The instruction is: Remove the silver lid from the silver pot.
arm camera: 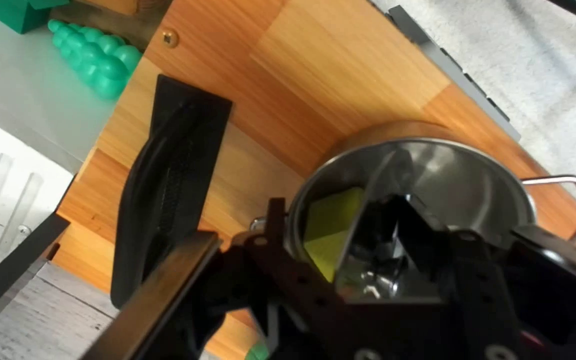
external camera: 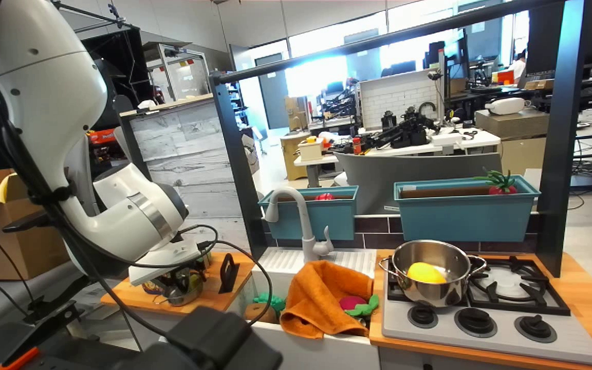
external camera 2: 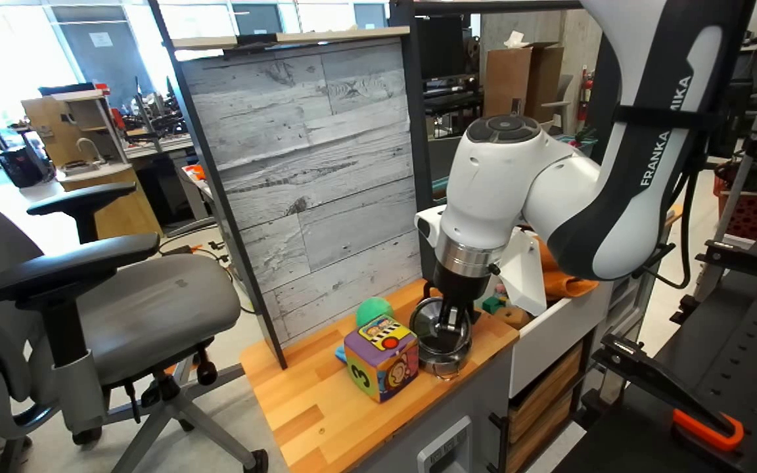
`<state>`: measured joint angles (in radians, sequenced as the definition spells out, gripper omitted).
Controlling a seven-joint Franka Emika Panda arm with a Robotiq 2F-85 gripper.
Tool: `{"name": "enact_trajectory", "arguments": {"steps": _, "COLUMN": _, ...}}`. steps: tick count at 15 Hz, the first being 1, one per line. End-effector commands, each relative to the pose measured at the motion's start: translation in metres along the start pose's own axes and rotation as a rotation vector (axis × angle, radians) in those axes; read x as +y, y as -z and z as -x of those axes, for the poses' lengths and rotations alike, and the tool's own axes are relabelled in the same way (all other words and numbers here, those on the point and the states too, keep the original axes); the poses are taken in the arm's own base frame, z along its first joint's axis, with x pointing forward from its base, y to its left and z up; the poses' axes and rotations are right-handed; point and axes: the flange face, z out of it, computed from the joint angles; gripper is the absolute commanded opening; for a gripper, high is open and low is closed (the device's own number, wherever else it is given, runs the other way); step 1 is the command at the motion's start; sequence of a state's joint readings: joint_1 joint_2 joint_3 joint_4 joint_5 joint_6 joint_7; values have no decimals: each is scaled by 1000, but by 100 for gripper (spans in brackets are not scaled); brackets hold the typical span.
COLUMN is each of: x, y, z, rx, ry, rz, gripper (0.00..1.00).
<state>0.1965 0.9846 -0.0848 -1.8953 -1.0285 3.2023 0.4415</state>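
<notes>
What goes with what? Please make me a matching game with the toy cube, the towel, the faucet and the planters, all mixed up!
Things:
1. Toy cube
2. Towel
3. Faucet
4. Planters

Clues:
A. Pale, with a curved neck
B. Showing a number 3, beside a silver pot
C. Long and teal
D. Orange and crumpled

Right pairs: 1-B, 2-D, 3-A, 4-C
</notes>
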Motion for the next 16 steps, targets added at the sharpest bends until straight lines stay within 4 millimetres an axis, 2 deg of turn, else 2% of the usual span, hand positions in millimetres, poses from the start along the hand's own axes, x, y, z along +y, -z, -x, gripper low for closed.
{"name": "enact_trajectory", "arguments": {"steps": 1, "x": 2, "y": -2, "z": -1, "rx": 31, "ry": 19, "rz": 1, "gripper": 28}}
{"name": "enact_trajectory", "arguments": {"steps": 2, "x": 5, "y": 0, "z": -1, "rx": 40, "ry": 15, "rz": 2, "gripper": 21}}
{"name": "enact_trajectory", "arguments": {"steps": 6, "x": 16, "y": 9, "z": 2, "rx": 69, "ry": 7, "rz": 15, "gripper": 20}}
{"name": "enact_trajectory", "arguments": {"steps": 13, "x": 50, "y": 37, "z": 14, "rx": 162, "ry": -49, "rz": 70, "gripper": 20}}
{"name": "enact_trajectory", "arguments": {"steps": 16, "x": 57, "y": 35, "z": 23, "rx": 148, "ry": -77, "rz": 99, "gripper": 20}}
